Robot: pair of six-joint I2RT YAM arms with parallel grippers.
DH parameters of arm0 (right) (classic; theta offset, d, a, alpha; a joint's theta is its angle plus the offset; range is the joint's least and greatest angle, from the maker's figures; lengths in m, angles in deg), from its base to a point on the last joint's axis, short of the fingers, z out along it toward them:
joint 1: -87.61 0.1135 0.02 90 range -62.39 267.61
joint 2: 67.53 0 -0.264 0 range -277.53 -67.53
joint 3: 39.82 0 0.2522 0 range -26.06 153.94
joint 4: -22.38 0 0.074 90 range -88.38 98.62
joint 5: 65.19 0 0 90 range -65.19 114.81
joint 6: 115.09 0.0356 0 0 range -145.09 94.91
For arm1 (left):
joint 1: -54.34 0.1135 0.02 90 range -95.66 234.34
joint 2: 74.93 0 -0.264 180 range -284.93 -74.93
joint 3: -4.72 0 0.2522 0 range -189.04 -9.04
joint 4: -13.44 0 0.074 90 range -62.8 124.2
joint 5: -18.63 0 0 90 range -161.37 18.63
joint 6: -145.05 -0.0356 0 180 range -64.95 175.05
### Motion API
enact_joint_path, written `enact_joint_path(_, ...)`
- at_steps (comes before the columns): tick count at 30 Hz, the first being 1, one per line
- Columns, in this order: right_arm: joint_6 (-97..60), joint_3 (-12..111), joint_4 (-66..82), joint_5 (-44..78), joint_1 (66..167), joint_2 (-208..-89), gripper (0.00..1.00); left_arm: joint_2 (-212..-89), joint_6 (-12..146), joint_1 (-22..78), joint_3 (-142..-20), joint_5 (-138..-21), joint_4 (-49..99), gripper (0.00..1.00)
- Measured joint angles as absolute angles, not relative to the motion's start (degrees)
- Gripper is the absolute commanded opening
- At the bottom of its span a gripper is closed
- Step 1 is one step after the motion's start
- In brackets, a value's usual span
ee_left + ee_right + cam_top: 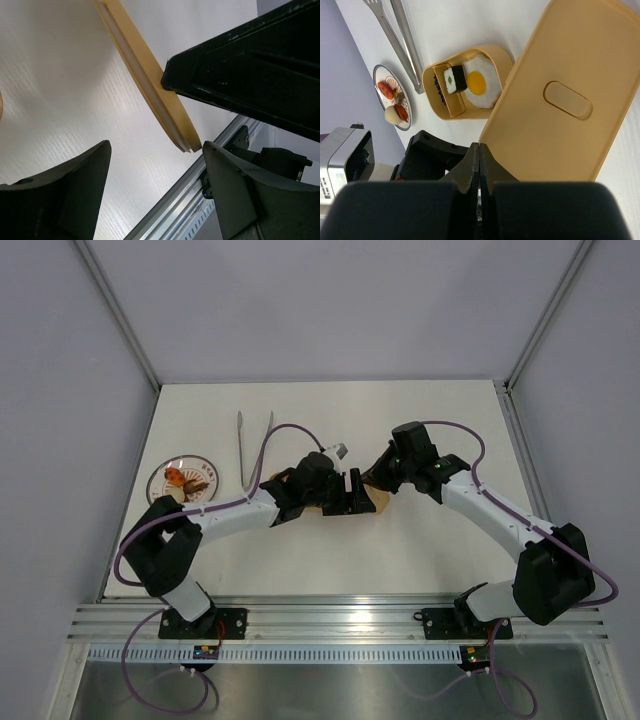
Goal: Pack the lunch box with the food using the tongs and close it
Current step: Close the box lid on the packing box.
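Starting w/ the right gripper (479, 150), we're seeing its fingers clenched together, the near edge of the lid (560, 95) pinched btwn their tips. The left gripper (156, 150) is hanging released, jaws spread wide, grasping nothing. The lid's end, seen edge-on in the left wrist view, is sitting just beyond the gap, close to one finger (235, 190) w/o clearly touching. The lid is tilting up off the table (60, 75), throwing a shadow under it.

Taking the lunch box (431, 85) as our ref pt: it's lying open on the table, partly under the left arm (230, 515) in the top view. The lid is being held at the box's right side; touching or not, we're unsure. Inside the box a fried-egg pc (479, 84) and a dark-wrapped roll pc (454, 79) are sitting side by side. The tongs (402, 45) are lying flat just left of the box, joined end nearest it, unheld. Farther left of the box, past the tongs, a plate (378, 75) w/ patterned rim is carrying more food (387, 91): orange-red, brown & whitish pcs.
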State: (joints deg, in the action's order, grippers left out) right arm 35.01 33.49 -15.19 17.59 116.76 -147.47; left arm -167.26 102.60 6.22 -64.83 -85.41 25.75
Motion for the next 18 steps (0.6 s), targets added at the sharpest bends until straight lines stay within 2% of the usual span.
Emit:
enact_joint_path(2, 35.1, 33.5, -15.1, 17.6, 116.8, -147.5, 0.00, -167.4, 102.7, 6.2, -64.8, -85.2, 25.8, 0.75)
enact_joint_path(4, 35.2, 33.5, -15.0, 17.6, 116.8, -147.5, 0.00, -167.7, 103.0, 6.2, -64.9, -84.8, 25.8, 0.68)
enact_joint_path(5, 35.2, 33.5, -15.0, 17.6, 116.8, -147.5, 0.00, -167.9, 103.2, 6.2, -64.9, -84.6, 25.9, 0.61)
enact_joint_path(7, 35.2, 33.5, -14.9, 17.6, 116.8, -147.5, 0.00, -168.1, 103.5, 6.2, -64.9, -84.2, 25.9, 0.56)
enact_joint_path(8, 35.3, 33.5, -14.9, 17.6, 116.8, -147.5, 0.00, -168.1, 103.5, 6.2, -64.9, -83.9, 26.1, 0.47)
enact_joint_path(9, 35.3, 33.5, -14.9, 17.6, 116.8, -147.5, 0.00, -168.1, 103.7, 6.2, -64.9, -83.7, 26.2, 0.44)
enact_joint_path(14, 35.5, 33.3, -14.6, 17.5, 116.8, -147.6, 0.00, -168.1, 103.6, 6.2, -65.0, -81.9, 27.3, 0.41)
enact_joint_path(18, 35.8, 33.1, -14.3, 17.5, 116.8, -148.0, 0.00, -168.1, 103.6, 6.2, -65.0, -81.1, 27.8, 0.26)
